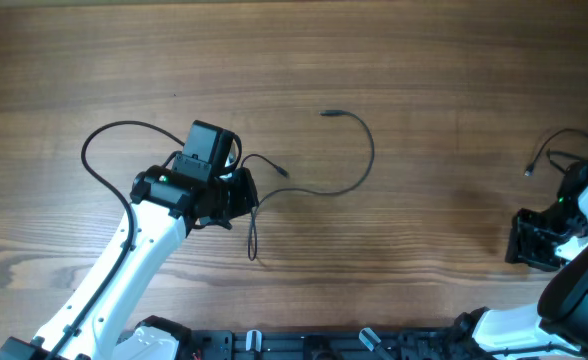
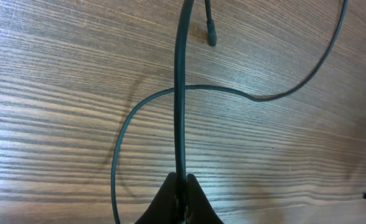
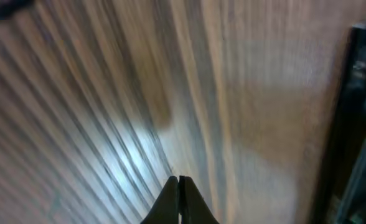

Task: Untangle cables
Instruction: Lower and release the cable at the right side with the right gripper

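A thin black cable (image 1: 359, 135) lies in loops on the wooden table, with one plug end at the upper middle and a loop to the left. My left gripper (image 1: 244, 192) is shut on this cable. In the left wrist view the cable (image 2: 178, 93) runs straight up from between the shut fingers (image 2: 181, 183), crossing another curve of the same cable, with a plug tip (image 2: 211, 32) above. A second short black cable (image 1: 546, 152) lies at the far right. My right gripper (image 1: 530, 242) sits below it, shut and empty (image 3: 178, 182), just above bare wood.
The robot bases and a black rail (image 1: 304, 342) line the table's front edge. A dark part of the right arm (image 3: 357, 124) fills the right side of the right wrist view.
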